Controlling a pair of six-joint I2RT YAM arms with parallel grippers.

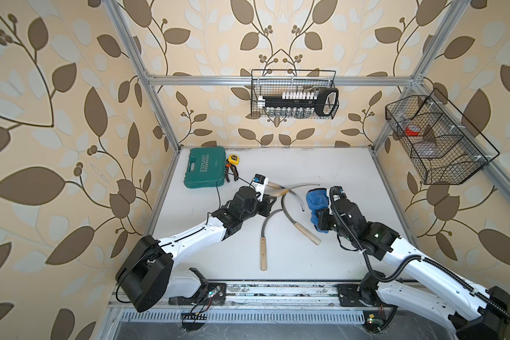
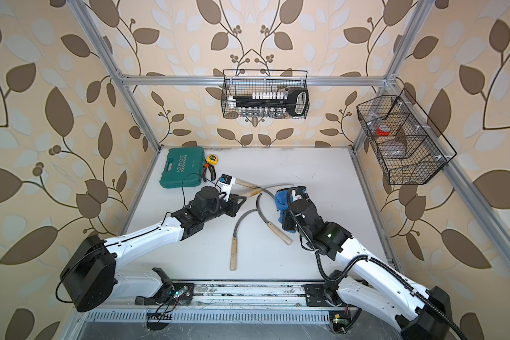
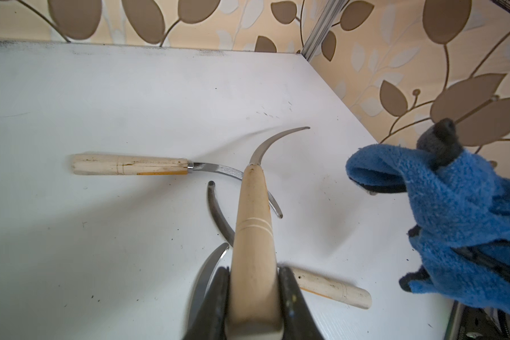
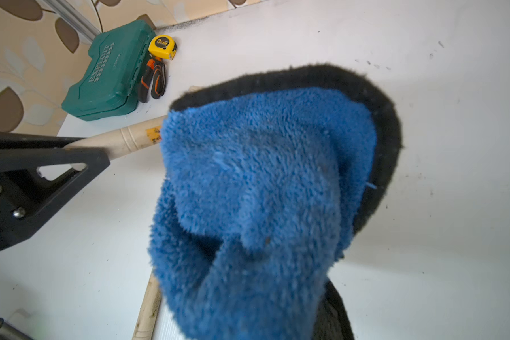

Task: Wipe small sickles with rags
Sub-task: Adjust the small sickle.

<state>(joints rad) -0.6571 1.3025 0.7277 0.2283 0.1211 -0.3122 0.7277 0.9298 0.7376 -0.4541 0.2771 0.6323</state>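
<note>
Left wrist view shows the left gripper squeezed tight on the pale wooden handle of one sickle. It grips the end of the handle away from the metal, so the thin curved blade sticks out free, up off the white table, where a cloth can get at it. I think holding the wood and not the metal is also safer, since the blade is thin and could slip. The blue rag is off to one side of that blade, near it but not touching. It is bunched up in the air around the right gripper. The rag hides the jaws, yet it hangs there in a lump and does not fall, so they must be pinched shut on it. The right wrist view is mostly filled with blue fluff and dark trim, with the held handle poking in beside it. In both top views three more sickles lie flat on the table between the two arms, their curved blades close together, as if waiting for a turn. The green case, yellow tape measure and pliers sit in the back corner, out of the way. I would say the wipe on this blade has not begun; the rag needs to come over and fold around the metal.
</note>
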